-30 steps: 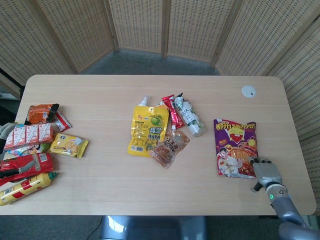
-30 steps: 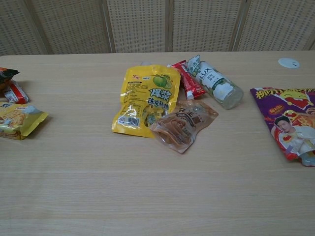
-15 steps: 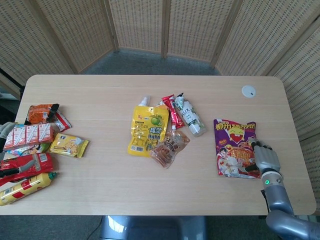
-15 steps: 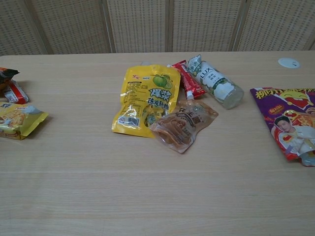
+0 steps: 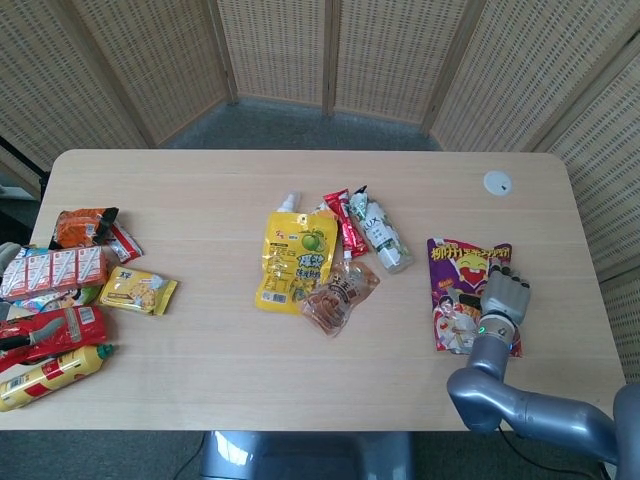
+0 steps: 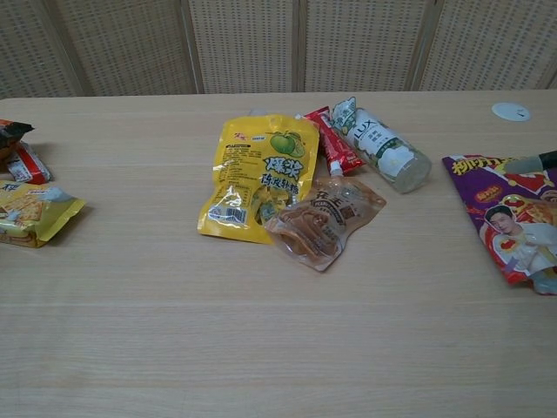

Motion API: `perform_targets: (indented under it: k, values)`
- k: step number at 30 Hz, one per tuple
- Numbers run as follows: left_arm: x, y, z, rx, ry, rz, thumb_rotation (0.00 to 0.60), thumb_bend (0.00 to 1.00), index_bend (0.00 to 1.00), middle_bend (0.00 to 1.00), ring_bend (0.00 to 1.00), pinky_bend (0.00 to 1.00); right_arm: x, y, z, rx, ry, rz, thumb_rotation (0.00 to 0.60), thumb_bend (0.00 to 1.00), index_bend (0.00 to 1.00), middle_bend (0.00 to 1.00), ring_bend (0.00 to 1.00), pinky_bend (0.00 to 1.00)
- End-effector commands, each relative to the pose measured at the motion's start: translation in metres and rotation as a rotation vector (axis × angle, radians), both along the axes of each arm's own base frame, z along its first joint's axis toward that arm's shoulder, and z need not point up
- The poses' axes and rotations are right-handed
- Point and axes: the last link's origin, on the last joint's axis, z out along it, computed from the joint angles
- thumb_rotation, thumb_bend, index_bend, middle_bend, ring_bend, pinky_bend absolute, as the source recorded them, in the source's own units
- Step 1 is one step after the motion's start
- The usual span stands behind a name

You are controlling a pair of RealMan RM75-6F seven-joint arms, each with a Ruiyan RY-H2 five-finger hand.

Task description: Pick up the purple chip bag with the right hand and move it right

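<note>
The purple chip bag (image 5: 462, 295) lies flat on the table's right side, and it also shows at the right edge of the chest view as the purple chip bag (image 6: 509, 209). My right hand (image 5: 503, 296) is over the bag's right half with its fingers stretched toward the bag's far edge, not closed around it. I cannot tell whether the palm touches the bag. In the chest view only a dark fingertip (image 6: 533, 162) of that hand shows, above the bag's top edge. The head view shows part of my left hand at its left edge.
In the table's middle lie a yellow pouch (image 5: 297, 260), a brown pouch (image 5: 340, 292), a red sachet (image 5: 346, 222) and a clear bottle (image 5: 380, 232). Several snack packs (image 5: 70, 285) crowd the left edge. A white disc (image 5: 497, 182) sits far right. The table's right edge (image 5: 600, 300) is near the bag.
My right hand has moved from the table's front right corner up and left onto the purple bag. Its forearm still comes in from the lower right. The bag has not moved.
</note>
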Motion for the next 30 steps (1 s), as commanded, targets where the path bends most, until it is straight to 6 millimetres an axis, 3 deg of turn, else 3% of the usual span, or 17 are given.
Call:
perform_targets:
  k: [1, 9, 30]
  values:
    - [-0.001, 0.000, 0.002, 0.005, -0.003, 0.002, 0.333, 0.00, 0.00, 0.00, 0.00, 0.00, -0.006, -0.002, -0.005, -0.009, 0.054, -0.045, 0.254, 0.00, 0.00, 0.00, 0.00, 0.00]
    - [-0.001, 0.001, -0.001, -0.010, -0.009, 0.003, 0.332, 0.00, 0.00, 0.00, 0.00, 0.00, -0.025, 0.010, -0.015, 0.014, 0.129, -0.151, 0.244, 0.00, 0.00, 0.00, 0.00, 0.00]
    - [-0.004, 0.002, -0.003, -0.023, -0.014, 0.005, 0.331, 0.00, 0.00, 0.00, 0.00, 0.00, -0.027, 0.022, -0.053, 0.127, 0.150, -0.300, 0.230, 0.00, 0.00, 0.00, 0.00, 0.00]
